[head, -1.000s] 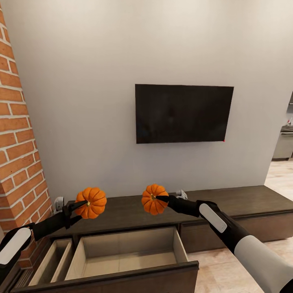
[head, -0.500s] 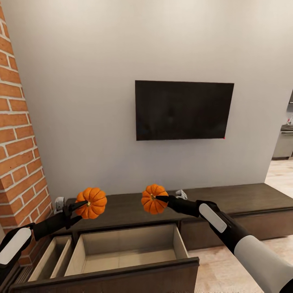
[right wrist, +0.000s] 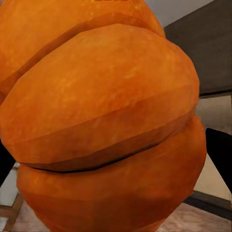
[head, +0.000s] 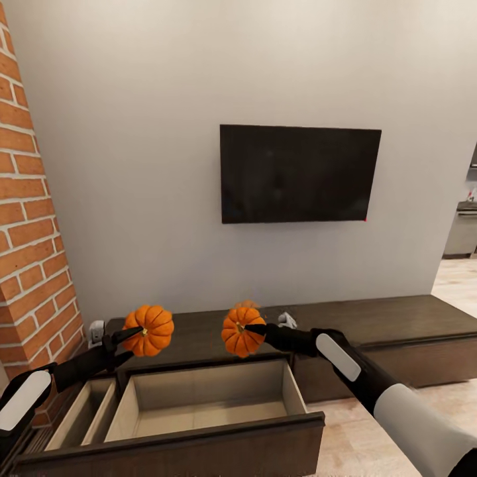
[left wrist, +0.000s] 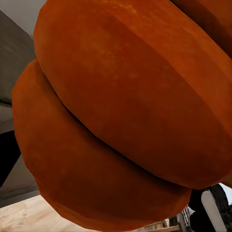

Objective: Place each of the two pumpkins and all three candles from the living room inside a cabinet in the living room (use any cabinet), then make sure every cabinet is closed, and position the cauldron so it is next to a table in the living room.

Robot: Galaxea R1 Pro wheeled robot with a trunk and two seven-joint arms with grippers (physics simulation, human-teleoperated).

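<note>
Pumpkins (head: 148,330) (head: 239,331) are held clamped in left fingers (head: 130,334) and right fingers (head: 254,328), both poised above and just behind the open cabinet drawer (head: 199,414) directly below.

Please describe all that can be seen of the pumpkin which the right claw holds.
The pumpkin is small, round and bright orange, with deep ribs and a matte skin; the right wrist view shows its segments close up. The right claw grips it, a dark fingertip reaching its pale centre. It hangs in the air, turned on its side, above the back edge of the open drawer of the dark-brown cabinet, touching neither.
</note>
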